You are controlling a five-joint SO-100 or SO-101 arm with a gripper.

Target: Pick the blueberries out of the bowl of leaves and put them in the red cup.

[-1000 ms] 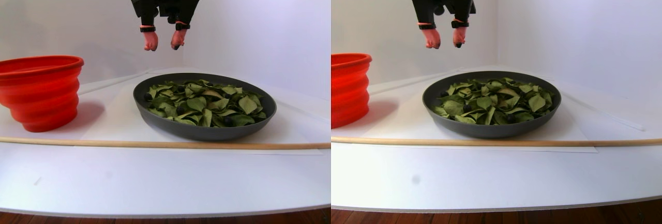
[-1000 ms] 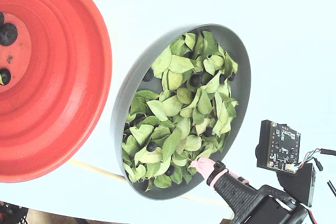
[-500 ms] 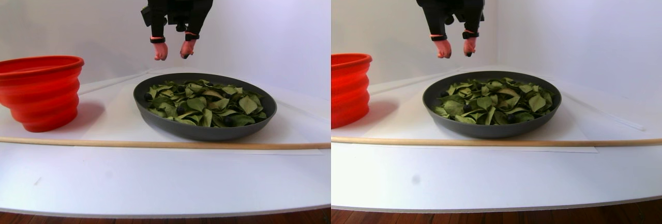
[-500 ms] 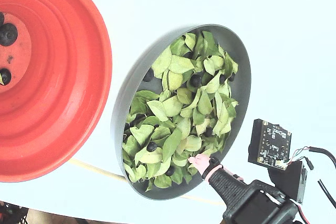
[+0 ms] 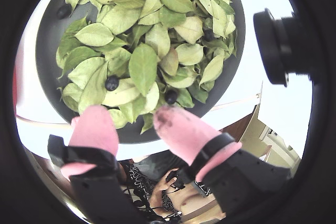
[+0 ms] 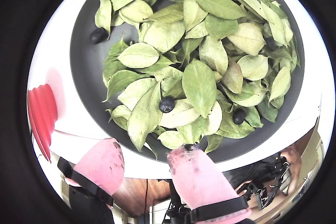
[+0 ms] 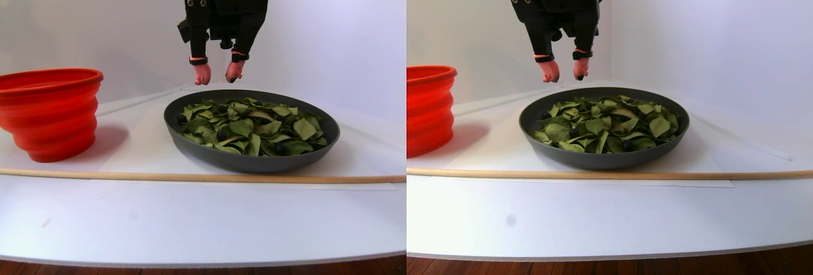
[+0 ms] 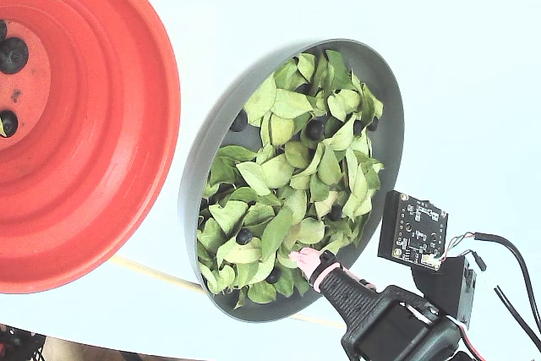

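The hand (image 7: 216,79) hangs just above the far rim of the bowl (image 7: 190,145) in the stereo pair view, its two pink-tipped fingers (image 7: 202,75) pointing down with a narrow gap between them and nothing held. In both wrist views the pink fingers (image 5: 94,127) stand apart over the near edge of the bowl (image 6: 84,40), and no berry sits between them. The right finger in a wrist view (image 6: 195,174) shows dark stains near its tip.

The bowl (image 8: 385,124) is filled with leaves (image 8: 292,200), and several blueberries lie among them. One berry (image 6: 167,104) rests in plain sight near the middle of the leaves, just ahead of the fingers; another (image 6: 239,116) lies to its right near the rim, and a third (image 6: 98,35) sits on bare bowl wall at the far left. In the fixed view a berry (image 8: 244,236) shows just left of the fingertip (image 8: 303,258), which is over the leaves at the lower rim.

The cup (image 8: 110,166) stands to the left of the bowl, close by but not touching in the stereo pair view (image 7: 54,116). At least two berries (image 8: 13,55) lie on its pale bottom in the fixed view. A thin wooden rod (image 7: 190,177) runs across the white bench (image 7: 203,218) in front of both vessels.
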